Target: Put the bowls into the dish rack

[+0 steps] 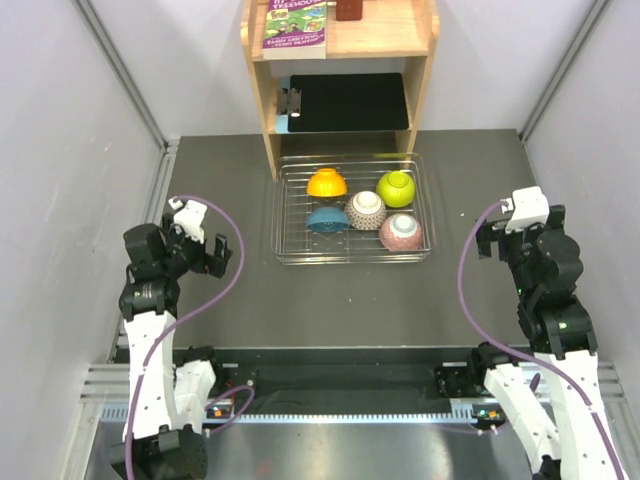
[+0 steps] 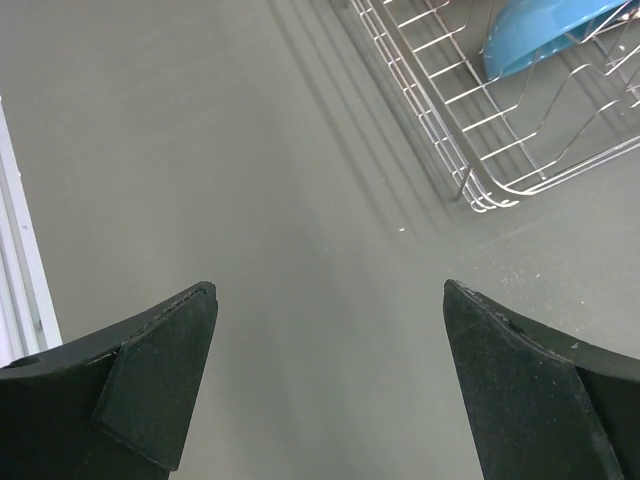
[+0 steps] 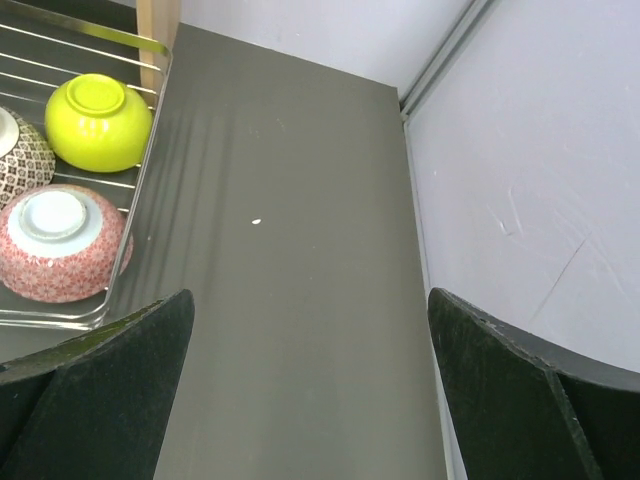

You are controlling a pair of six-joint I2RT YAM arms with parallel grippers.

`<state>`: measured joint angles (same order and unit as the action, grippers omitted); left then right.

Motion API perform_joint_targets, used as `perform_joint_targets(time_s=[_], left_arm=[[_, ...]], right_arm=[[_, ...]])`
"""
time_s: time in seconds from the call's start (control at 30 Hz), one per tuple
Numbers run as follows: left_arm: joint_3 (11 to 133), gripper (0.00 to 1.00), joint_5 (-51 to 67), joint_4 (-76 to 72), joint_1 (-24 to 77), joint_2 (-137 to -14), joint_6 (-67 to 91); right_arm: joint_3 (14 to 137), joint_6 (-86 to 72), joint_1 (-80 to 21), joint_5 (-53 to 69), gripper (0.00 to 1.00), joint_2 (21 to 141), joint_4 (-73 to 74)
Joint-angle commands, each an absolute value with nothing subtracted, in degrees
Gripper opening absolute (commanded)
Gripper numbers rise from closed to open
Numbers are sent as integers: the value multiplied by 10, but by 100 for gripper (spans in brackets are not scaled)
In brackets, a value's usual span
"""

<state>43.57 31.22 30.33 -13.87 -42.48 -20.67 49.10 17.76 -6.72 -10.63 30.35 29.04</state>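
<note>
The silver wire dish rack (image 1: 350, 261) sits mid-table and holds all the bowls upside down: orange (image 1: 327, 183), blue (image 1: 327, 219), lime-green (image 1: 395, 188), white net-patterned (image 1: 365, 210) and pinkish (image 1: 401, 232). My left gripper (image 1: 212, 250) hovers open left of the rack. In its wrist view the left gripper (image 2: 328, 288) has only bare table between its fingers, with the rack corner (image 2: 470, 180) and blue bowl (image 2: 545, 35) ahead. My right gripper (image 1: 492, 240) is open right of the rack. The right gripper (image 3: 308, 295) is empty, with the lime (image 3: 98, 122) and pinkish (image 3: 60, 245) bowls to its left.
A wooden shelf unit (image 1: 340, 60) stands just behind the rack, with a book (image 1: 295, 25) on top and a black pad (image 1: 350, 100) on its lower level. White walls close in both sides (image 3: 530, 200). Purple cables (image 1: 235, 270) loop beside each arm.
</note>
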Motion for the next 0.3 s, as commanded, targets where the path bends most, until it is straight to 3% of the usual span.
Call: perform_joint_targets(time_s=[0.0, 0.27], left_arm=[[432, 99, 337, 274, -145, -415, -199], [432, 99, 341, 279, -145, -409, -199]], right_arm=[[495, 165, -55, -98, 100, 317, 251], [502, 161, -46, -74, 100, 322, 253]])
